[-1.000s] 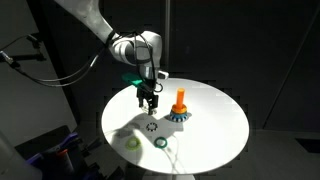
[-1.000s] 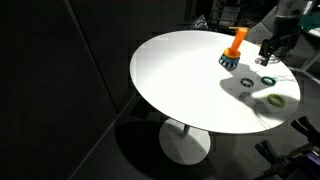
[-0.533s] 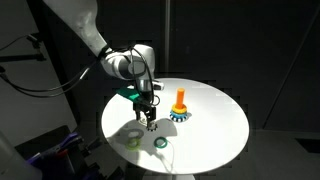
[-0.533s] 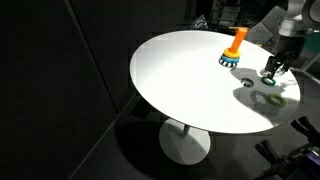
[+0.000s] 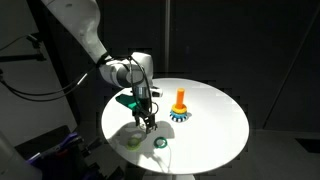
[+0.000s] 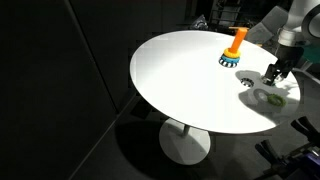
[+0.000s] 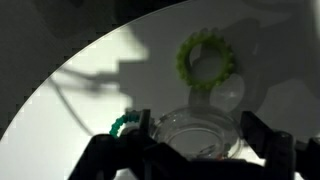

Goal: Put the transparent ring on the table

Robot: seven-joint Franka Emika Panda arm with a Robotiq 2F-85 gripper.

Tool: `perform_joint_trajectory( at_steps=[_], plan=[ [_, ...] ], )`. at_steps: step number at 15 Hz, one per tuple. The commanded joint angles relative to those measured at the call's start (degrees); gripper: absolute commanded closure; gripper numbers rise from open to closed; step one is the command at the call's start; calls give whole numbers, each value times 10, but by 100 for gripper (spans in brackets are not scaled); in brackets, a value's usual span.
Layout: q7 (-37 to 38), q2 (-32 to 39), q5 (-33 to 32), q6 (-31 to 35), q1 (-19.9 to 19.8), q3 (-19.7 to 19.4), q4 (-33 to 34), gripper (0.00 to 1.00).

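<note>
Robot's hand [image 7: 196, 122] was above the desk [image 7: 100, 60], fingers straddling the transparent ring [image 7: 200, 137]; couldn't tell if gripping or released. Green ring [image 7: 207, 60] lay nearby, apart.

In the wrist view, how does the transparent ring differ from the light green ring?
The transparent ring is clear and glassy; the light green ring is opaque. The transparent ring is held in the gripper; the light green ring lies free farther out. Both are rings over the white table.
</note>
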Motion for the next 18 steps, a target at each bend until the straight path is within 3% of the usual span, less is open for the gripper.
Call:
perform_joint_trajectory(
  at_steps=[1,5,12,18],
  plan=[
    [-9,-7,5,-24,2,-1,8,0],
    [-8,-21,22,-89,3,6,34,0],
    [-2,-50,65,-293,6,25,133,0],
    [4,-65,85,-380,7,30,211,0]
  ],
)
